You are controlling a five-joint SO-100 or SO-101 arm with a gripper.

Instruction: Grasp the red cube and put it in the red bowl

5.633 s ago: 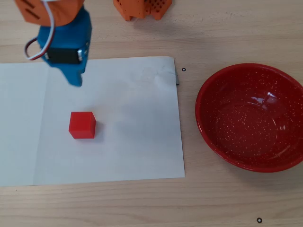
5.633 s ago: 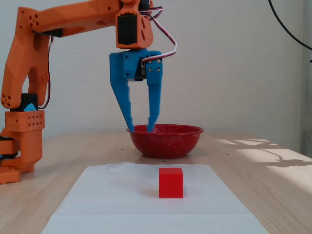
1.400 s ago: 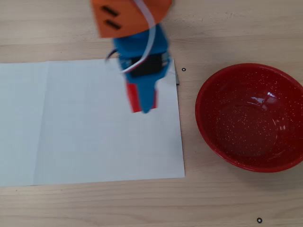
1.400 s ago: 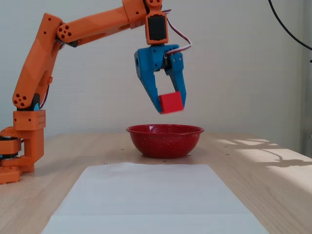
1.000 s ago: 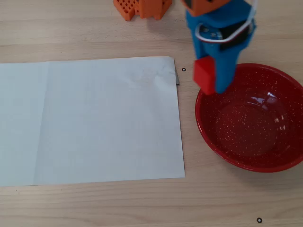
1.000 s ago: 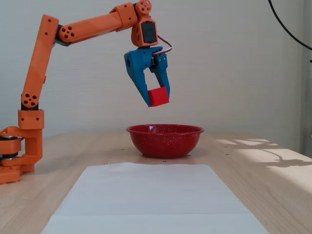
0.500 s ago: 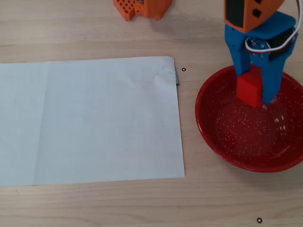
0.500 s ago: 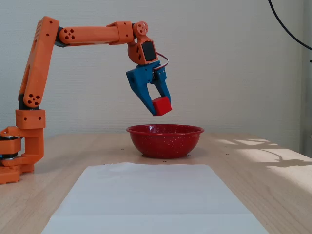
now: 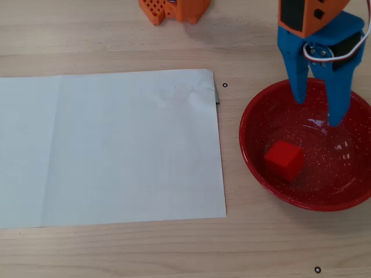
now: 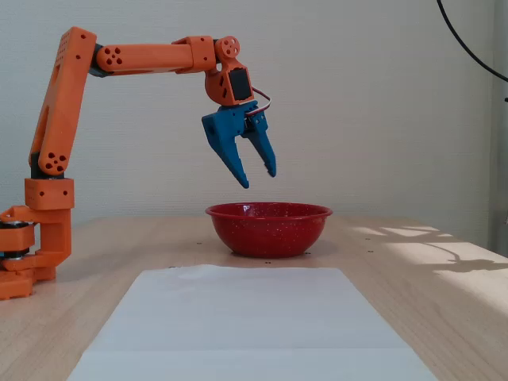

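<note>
The red cube (image 9: 284,159) lies inside the red bowl (image 9: 253,150), near its left side in the overhead view. In the fixed view the bowl (image 10: 268,230) stands on the table and the cube is hidden behind its wall. My blue gripper (image 9: 318,113) is open and empty, its two fingers apart above the bowl's far part. In the fixed view the gripper (image 10: 259,179) hangs well above the bowl's rim, pointing down and to the right.
A large white sheet of paper (image 9: 110,147) covers the table left of the bowl, and in the fixed view (image 10: 246,325) it lies in front of the bowl. The orange arm base (image 10: 32,246) stands at the left; part of it shows at the overhead view's top (image 9: 174,8).
</note>
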